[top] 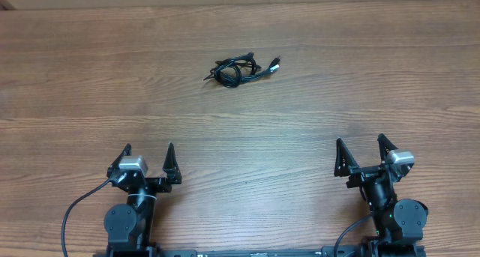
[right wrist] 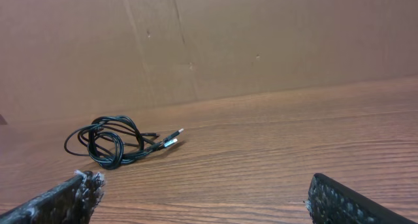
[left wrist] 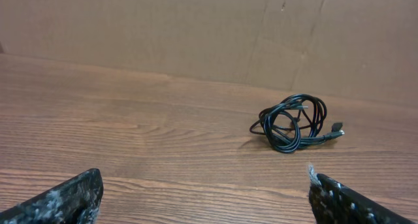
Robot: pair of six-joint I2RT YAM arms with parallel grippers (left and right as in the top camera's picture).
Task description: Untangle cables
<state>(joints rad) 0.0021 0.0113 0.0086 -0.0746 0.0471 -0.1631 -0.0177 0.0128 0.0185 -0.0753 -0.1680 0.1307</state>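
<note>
- Left end effector and right end effector gape empty at the wood-grain tabletop's near edge.
- Knotted cables lie near its far edge.
- Only wrist views show a cardboard wall.

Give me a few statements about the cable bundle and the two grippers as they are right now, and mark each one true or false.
1. The thin black cables with metal-tipped plugs lie in one knotted bundle on the brown wooden table. True.
2. The left gripper is shut on the cables. False: it is open and empty, well apart from them.
3. The right gripper is open and holds nothing. True.
4. The cables lie between the two grippers, touching both. False: they lie farther out on the table, beyond both grippers, touching neither.
</note>
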